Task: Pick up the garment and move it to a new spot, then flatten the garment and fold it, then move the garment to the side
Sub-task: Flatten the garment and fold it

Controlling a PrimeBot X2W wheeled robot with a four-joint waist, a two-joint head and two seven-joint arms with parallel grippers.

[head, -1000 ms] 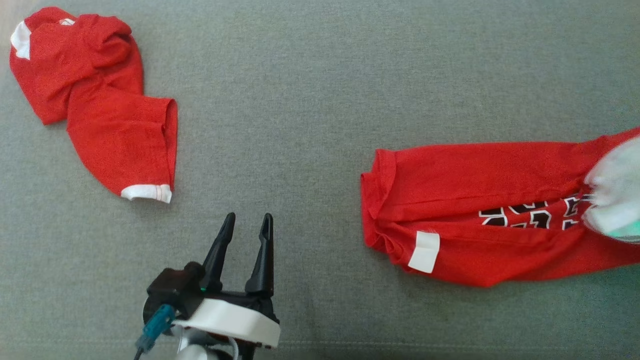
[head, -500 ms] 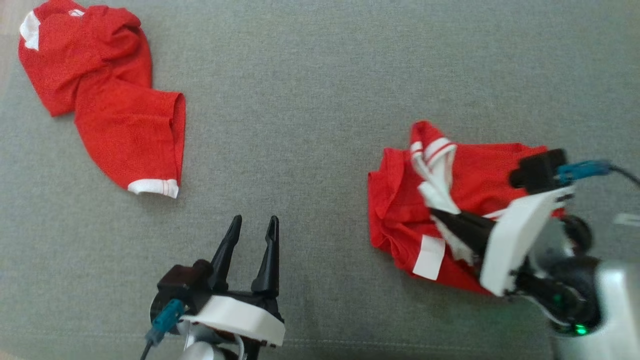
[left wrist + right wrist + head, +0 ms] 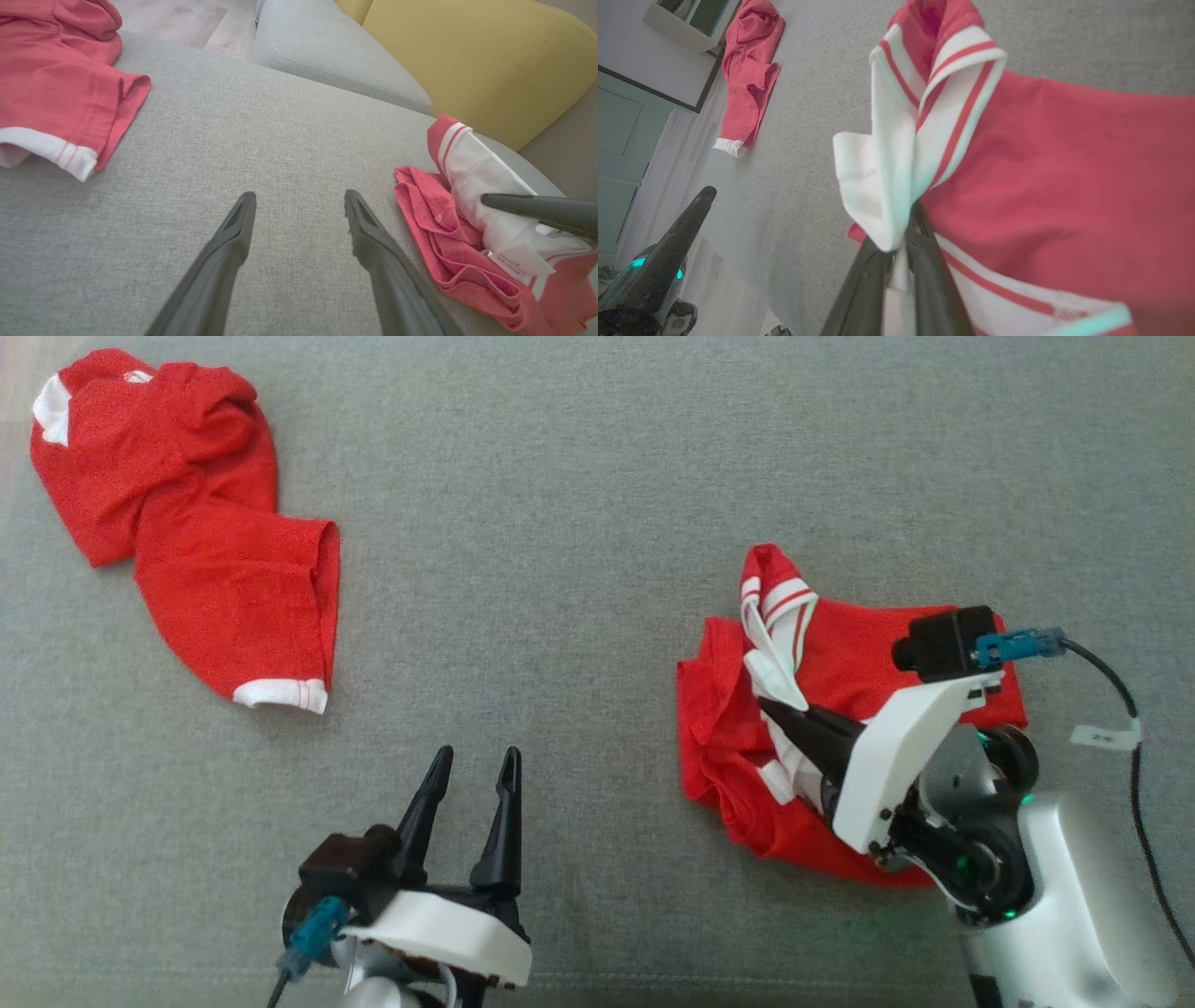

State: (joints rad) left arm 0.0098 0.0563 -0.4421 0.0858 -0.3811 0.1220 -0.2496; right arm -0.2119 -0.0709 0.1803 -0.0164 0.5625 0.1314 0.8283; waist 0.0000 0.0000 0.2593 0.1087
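Head view: the right pincer is clamped on the white trim of the red garment, which lies bunched on the grey sofa seat. The left pincer gapes wide, holding nothing.

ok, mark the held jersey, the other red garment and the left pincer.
held jersey (image 3: 859,653): head view, flat red panel beside the striped white trim
other red garment (image 3: 233,597): head view, middle of its lower half
left pincer (image 3: 477,753): head view, midway between its open fingertips
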